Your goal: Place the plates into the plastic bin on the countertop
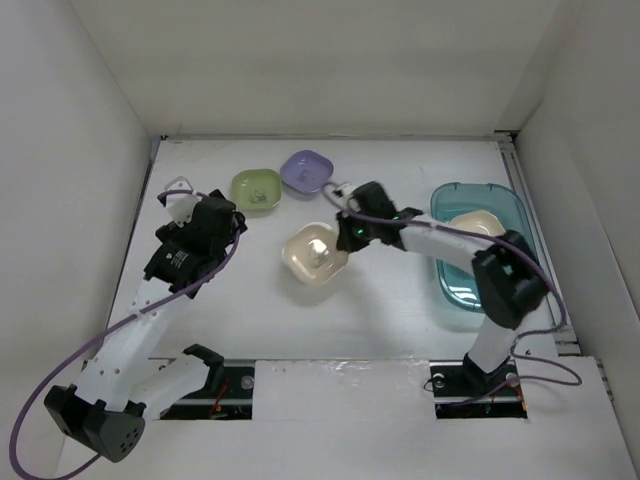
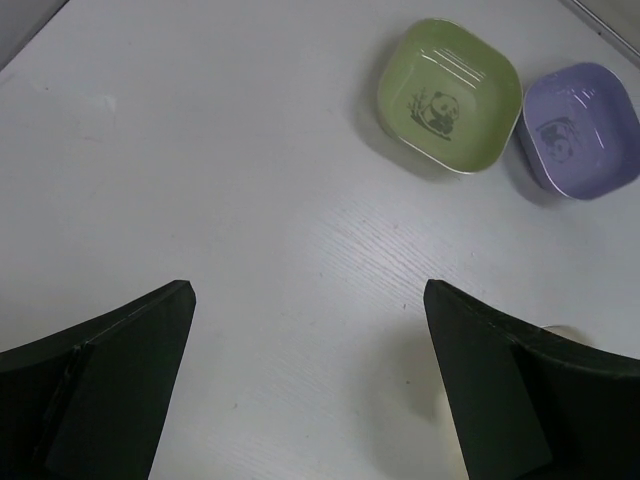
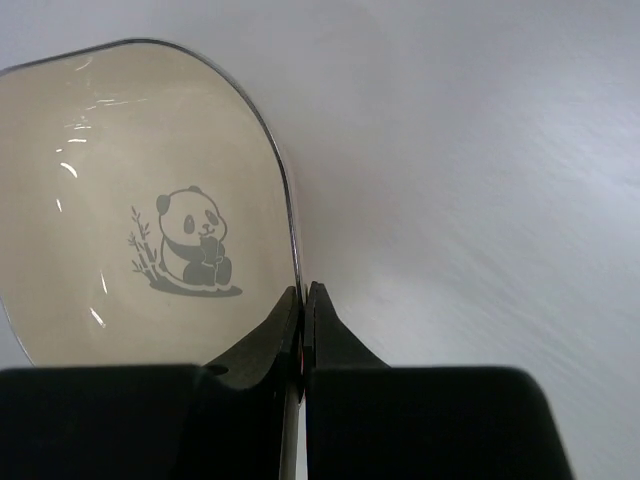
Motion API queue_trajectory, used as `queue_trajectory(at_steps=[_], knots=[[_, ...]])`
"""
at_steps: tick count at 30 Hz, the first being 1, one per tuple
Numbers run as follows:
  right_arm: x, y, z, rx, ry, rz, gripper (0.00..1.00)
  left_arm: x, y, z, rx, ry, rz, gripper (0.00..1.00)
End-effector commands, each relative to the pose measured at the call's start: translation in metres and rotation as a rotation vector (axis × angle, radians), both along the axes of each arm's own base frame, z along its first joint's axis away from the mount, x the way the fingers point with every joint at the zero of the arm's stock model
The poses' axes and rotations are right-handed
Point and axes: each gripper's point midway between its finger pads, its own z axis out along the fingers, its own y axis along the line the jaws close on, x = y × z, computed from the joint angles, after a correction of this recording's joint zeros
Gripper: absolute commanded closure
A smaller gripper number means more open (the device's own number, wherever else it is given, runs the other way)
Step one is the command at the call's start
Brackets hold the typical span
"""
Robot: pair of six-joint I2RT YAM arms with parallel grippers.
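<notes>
Plates in sight number four. One cream plate (image 1: 312,258) lies near the middle of the countertop (image 1: 400,310), and your right gripper (image 3: 303,305) is clamped on its rim, the two jaws pressed together with only the thin edge of the dish between them. Your right wrist view shows a printed panda with bamboo in the centre of that dish, facing up, to the left of the fingers. You cannot tell from these views whether the dish rests on the surface or hangs just above it.

Toward the far wall you have a green plate (image 1: 257,188) and a lavender plate (image 1: 306,170), just beside each other, with the green one on the left. Each carries a panda figure in its centre, and both are apart from either gripper.

Your plastic bin (image 1: 453,288) sits at the right side of the countertop, close to the right wall, translucent teal. A second cream plate (image 1: 478,224) lies inside it, toward its far end. Your right arm (image 1: 505,280) reaches from its base across the near part of the bin toward the centre and hides some of it.

Your left gripper (image 2: 305,330) is spread wide, with nothing between its dark fingers (image 2: 110,400) and only bare white surface under them. From above, it hangs over the left side of the countertop, to the left of the green plate and well apart from the bin
</notes>
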Motion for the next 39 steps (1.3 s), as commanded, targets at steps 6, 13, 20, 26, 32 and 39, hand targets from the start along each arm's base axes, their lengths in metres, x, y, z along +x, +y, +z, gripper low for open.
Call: queue_trajectory(at_steps=[6,13,20,26,32,39], knots=[[0.081,-0.222,0.123,-0.018,-0.325,-0.397,1.00,0.022,-0.037,-0.019,0.013,0.082,-0.219,0.00],[0.082,-0.349,0.136,0.052,-0.356,-0.667,1.00,0.024,-0.042,-0.018,0.010,0.068,-0.261,0.00],[0.040,-0.435,0.123,0.029,-0.325,-1.124,1.00,0.022,-0.043,-0.014,-0.004,0.047,-0.271,0.00],[-0.011,-0.471,0.130,0.177,-0.436,-1.497,1.00,0.020,-0.044,-0.011,-0.016,0.029,-0.278,0.00],[-0.007,-0.466,0.112,0.220,-0.356,-1.514,1.00,0.018,-0.044,-0.012,-0.024,0.025,-0.273,0.00],[0.014,-0.449,0.081,0.278,-0.240,-1.401,0.99,0.018,-0.046,-0.012,-0.045,0.022,-0.271,0.00]])
